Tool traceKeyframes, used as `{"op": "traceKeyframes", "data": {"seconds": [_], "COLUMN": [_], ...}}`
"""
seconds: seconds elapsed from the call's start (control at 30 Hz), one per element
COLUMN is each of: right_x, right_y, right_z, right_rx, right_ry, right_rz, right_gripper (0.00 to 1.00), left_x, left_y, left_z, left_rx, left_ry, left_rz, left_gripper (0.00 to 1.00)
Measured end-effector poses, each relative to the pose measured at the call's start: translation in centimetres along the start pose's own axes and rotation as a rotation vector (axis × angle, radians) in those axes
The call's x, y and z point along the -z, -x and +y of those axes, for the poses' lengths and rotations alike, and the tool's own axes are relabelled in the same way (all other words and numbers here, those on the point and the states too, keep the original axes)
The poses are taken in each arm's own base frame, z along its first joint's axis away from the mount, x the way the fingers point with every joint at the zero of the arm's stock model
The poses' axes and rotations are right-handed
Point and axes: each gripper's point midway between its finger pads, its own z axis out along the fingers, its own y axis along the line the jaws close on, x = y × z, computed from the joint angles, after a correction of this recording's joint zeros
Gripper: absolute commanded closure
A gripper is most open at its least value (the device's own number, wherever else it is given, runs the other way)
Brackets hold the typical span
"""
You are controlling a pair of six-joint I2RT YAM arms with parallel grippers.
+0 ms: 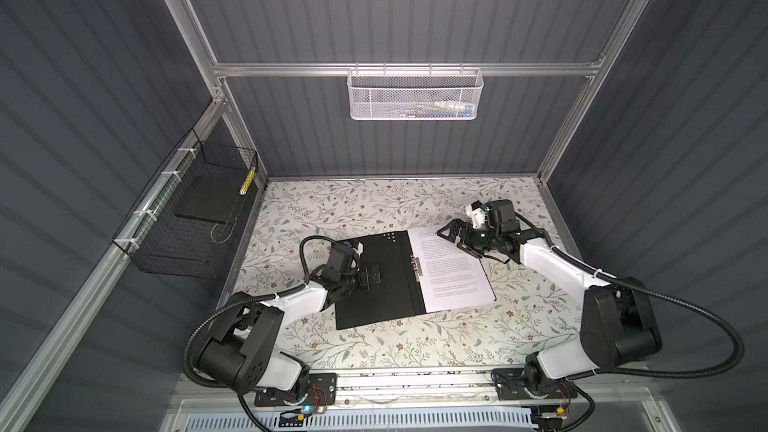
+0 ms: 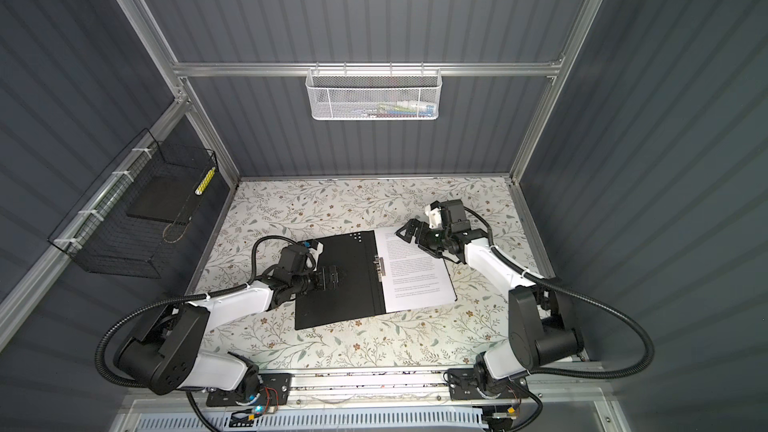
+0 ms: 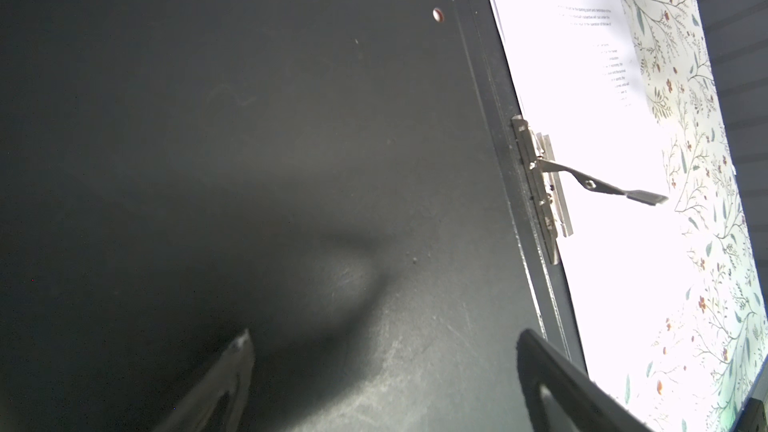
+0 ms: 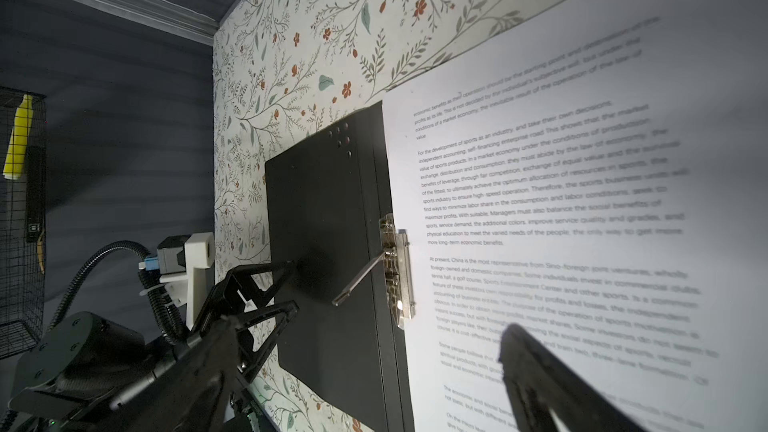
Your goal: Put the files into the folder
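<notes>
The files [image 1: 453,268] lie as a flat white pile on the right half of the folder [image 1: 386,305], which is open on the table [image 1: 374,351] with its black inside up. Their left edge reaches the metal clip [image 1: 417,265] at the spine, and in both wrist views the lever [image 4: 361,280] of this clip stands up, so I judge the sheets placed but not yet clamped. The left gripper [image 1: 377,278] hovers low over the bare left cover, its jaws released and holding nothing. The right gripper [image 1: 451,238] is above the far corner of the files, jaws also spread and empty. To do this step well, the pile should be pushed square against the spine under the clip, while 1 arm presses the cover so the folder does not slide; only then the lever goes down. Thin paper bends easily, so a flat, gentle push is better than a pinch.
</notes>
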Motion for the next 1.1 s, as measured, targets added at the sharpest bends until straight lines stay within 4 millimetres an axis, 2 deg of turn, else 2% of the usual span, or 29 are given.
{"op": "traceKeyframes", "data": {"seconds": [0.13,0.23,0.27,0.37,0.47,0.53,0.63,0.77,0.9,1.1], "right_x": [1.9,2.3,2.1,0.7,-1.4,-2.7,-4.6,-6.4,-7.7,-8.3], "right_y": [0.5,0.5,-0.2,-2.9,-5.5,-6.5,-7.7,-8.7,-8.7,-7.7], "right_z": [0.0,-1.7,-2.3,-3.1,-1.9,-0.9,-0.1,0.2,0.6,2.1], "right_rx": [-0.04,-0.12,-0.157,-0.241,-0.295,-0.328,-0.375,-0.457,-0.528,-0.576], "right_ry": [-0.009,-0.038,-0.049,-0.074,-0.084,-0.078,-0.089,-0.102,-0.107,-0.074], "right_rz": [-0.056,-0.092,-0.091,-0.059,-0.018,-0.001,0.018,0.017,0.012,-0.023], "right_gripper": [0.01,0.02,0.07,0.24,0.41,0.42,0.51,0.62,0.71,0.73], "left_x": [0.0,0.0,0.0,0.0,0.0,0.0,0.1,0.1,0.1,0.1], "left_y": [0.0,0.0,0.0,-0.1,-0.1,-0.1,-0.2,-0.2,-0.2,-0.2], "left_z": [0.0,-0.1,-0.1,-0.2,-0.3,-0.3,-0.3,-0.3,-0.3,-0.4], "left_rx": [0.0,0.001,0.002,0.003,0.003,0.006,0.007,0.012,0.014,0.02], "left_ry": [-0.004,-0.009,-0.01,-0.015,-0.018,-0.02,-0.022,-0.03,-0.033,-0.037], "left_rz": [-0.004,-0.002,-0.002,0.0,0.001,0.002,0.001,0.002,0.003,0.003], "left_gripper": [0.0,0.0,0.0,0.0,0.0,0.0,0.0,0.0,0.0,0.0]}}
